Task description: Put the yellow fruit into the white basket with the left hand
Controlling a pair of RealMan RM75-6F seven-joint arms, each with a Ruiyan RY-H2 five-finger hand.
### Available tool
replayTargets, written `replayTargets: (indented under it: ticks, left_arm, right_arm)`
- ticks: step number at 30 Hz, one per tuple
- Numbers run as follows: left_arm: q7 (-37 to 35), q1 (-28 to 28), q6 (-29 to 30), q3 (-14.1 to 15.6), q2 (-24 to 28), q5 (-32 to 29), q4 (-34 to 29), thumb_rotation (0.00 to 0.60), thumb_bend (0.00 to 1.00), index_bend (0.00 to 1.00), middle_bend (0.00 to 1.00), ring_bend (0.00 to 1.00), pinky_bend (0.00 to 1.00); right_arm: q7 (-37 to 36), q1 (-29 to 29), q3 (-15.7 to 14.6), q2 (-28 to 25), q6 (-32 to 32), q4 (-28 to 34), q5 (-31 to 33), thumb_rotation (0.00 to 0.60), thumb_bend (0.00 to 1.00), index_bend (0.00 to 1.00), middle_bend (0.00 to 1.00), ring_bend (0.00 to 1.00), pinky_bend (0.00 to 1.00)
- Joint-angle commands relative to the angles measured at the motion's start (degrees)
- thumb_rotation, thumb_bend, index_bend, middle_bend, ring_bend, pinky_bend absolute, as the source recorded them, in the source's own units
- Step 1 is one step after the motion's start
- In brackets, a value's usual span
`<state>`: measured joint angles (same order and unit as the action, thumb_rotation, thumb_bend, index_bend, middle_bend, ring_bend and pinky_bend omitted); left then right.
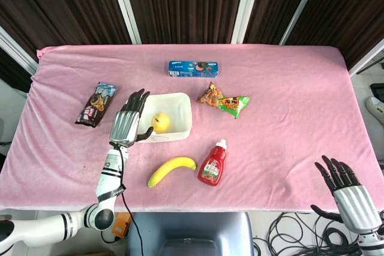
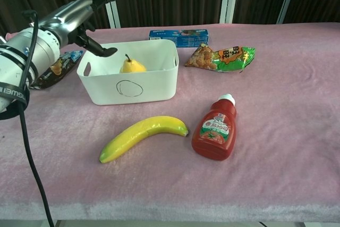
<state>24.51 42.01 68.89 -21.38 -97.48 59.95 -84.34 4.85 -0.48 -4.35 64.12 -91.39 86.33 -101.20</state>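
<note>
A yellow pear [image 1: 159, 122] [image 2: 132, 66] stands upright inside the white basket [image 1: 180, 129] [image 2: 154, 86], near its middle. My left hand [image 1: 128, 121] [image 2: 79, 17] hovers over the basket's left rim with fingers spread and nothing in it. A yellow banana [image 1: 171, 169] [image 2: 142, 136] lies on the pink cloth in front of the basket. My right hand [image 1: 345, 187] hovers open over the table's front right corner, seen only in the head view.
A red ketchup bottle [image 1: 213, 163] [image 2: 217, 130] lies right of the banana. A blue cookie box [image 1: 193, 68] [image 2: 179, 36] sits behind the basket and a snack bag [image 1: 223, 100] [image 2: 220, 57] right of it. A dark snack packet [image 1: 96, 104] [image 2: 53, 70] lies left of it.
</note>
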Motion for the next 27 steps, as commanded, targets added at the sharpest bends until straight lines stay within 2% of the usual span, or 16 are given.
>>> replayTargets:
  ticks: [1, 4, 7, 14, 16, 20, 25, 27]
  left_arm:
    - [1.3, -0.4, 0.1, 0.9, 1.0, -0.2, -0.4, 0.600, 0.27, 0.00, 0.00, 0.00, 0.26]
    - [4.8, -1.4, 0.2, 2.5, 4.0, -1.0, -3.1, 0.600, 0.27, 0.00, 0.00, 0.01, 0.27]
    - [7.8, -4.6, 2.3, 6.1, 9.4, 0.2, -8.5, 0.600, 0.28, 0.00, 0.00, 0.03, 0.26]
    - [5.2, -14.7, 6.1, 18.1, 22.7, 6.8, -17.9, 0.600, 0.30, 0.00, 0.04, 0.07, 0.26]
    - [4.5, -17.5, 7.7, 21.1, 25.7, 8.5, -18.9, 0.600, 0.30, 0.00, 0.04, 0.07, 0.26]
    - [2.5, -22.6, 12.7, 25.0, 29.5, 13.0, -19.2, 0.600, 0.31, 0.00, 0.04, 0.07, 0.26]
    - [-2.1, -27.9, 16.8, 28.9, 33.2, 17.9, -18.6, 0.600, 0.31, 0.00, 0.06, 0.07, 0.26]
    - [-5.0, -29.5, 18.3, 29.6, 34.3, 19.7, -18.0, 0.600, 0.32, 0.00, 0.06, 0.07, 0.26]
  right_arm:
    - [0.1, 0.0, 0.0, 0.0, 0.0, 0.0, 0.0, 0.600, 0.11, 0.08, 0.08, 0.08, 0.24]
    - [0.2, 0.0, 0.0, 0.0, 0.1, 0.0, 0.1, 0.600, 0.11, 0.08, 0.08, 0.08, 0.24]
    - [0.4, 0.1, 0.0, 0.0, 0.4, 0.1, 0.2, 0.600, 0.11, 0.08, 0.08, 0.08, 0.24]
    - [1.1, 0.1, 0.1, 0.3, 0.6, 0.1, 0.3, 0.600, 0.11, 0.08, 0.08, 0.08, 0.24]
    - [1.4, 0.1, 0.0, 0.4, 0.6, 0.0, 0.2, 0.600, 0.11, 0.08, 0.08, 0.08, 0.24]
    - [1.7, 0.1, -0.1, 0.6, 0.6, -0.2, -0.1, 0.600, 0.11, 0.08, 0.08, 0.08, 0.24]
    - [2.0, 0.1, -0.1, 0.8, 0.5, -0.4, -0.2, 0.600, 0.11, 0.07, 0.08, 0.08, 0.24]
    - [2.2, 0.1, -0.1, 1.0, 0.7, -0.5, 0.0, 0.600, 0.11, 0.08, 0.08, 0.08, 0.24]
